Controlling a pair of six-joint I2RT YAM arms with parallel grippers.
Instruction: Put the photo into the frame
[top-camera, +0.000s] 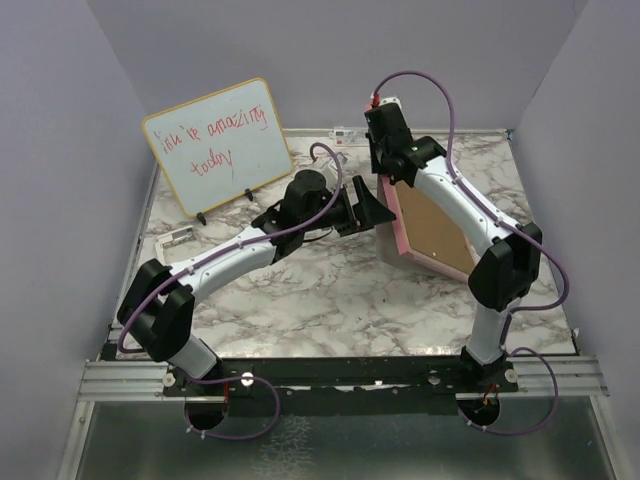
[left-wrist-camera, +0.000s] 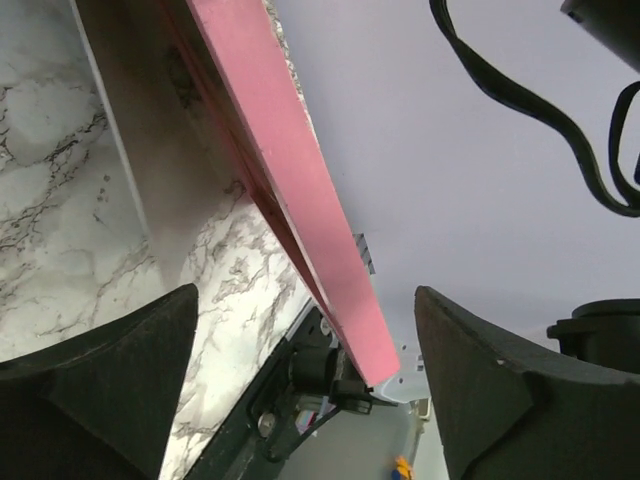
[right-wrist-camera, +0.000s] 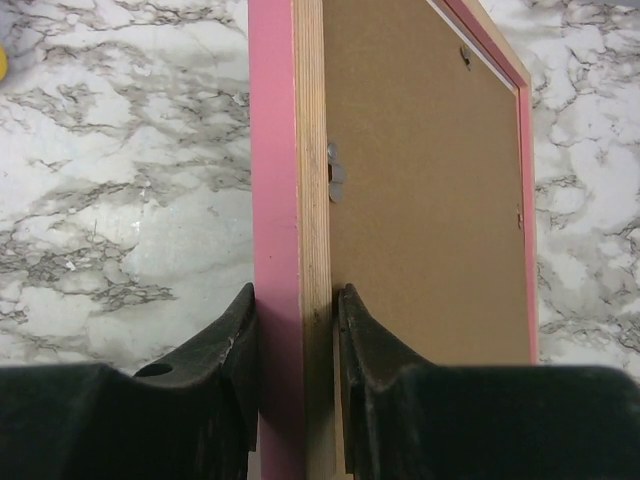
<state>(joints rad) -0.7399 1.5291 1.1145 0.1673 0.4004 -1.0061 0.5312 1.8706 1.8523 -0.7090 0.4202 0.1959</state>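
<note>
Two grippers are at one object on the marble table (top-camera: 330, 290). The frame (top-camera: 393, 228) stands on its lower edge right of centre, tilted, with its pink rim towards my left arm. It holds the brown backing board (top-camera: 435, 225), seated within the border and facing my right arm. Whether the photo lies behind that board I cannot tell. The whiteboard (top-camera: 218, 145) is propped at the far left, and its red handwriting appears to read "you're amazing today". A small metal tab (right-wrist-camera: 335, 175) sits at the board's edge. My right gripper (right-wrist-camera: 298, 310) is clamped across the frame's upper edge. My left gripper (left-wrist-camera: 305, 300) is spread wide, the pink rim seen between its fingers and touching neither.
</note>
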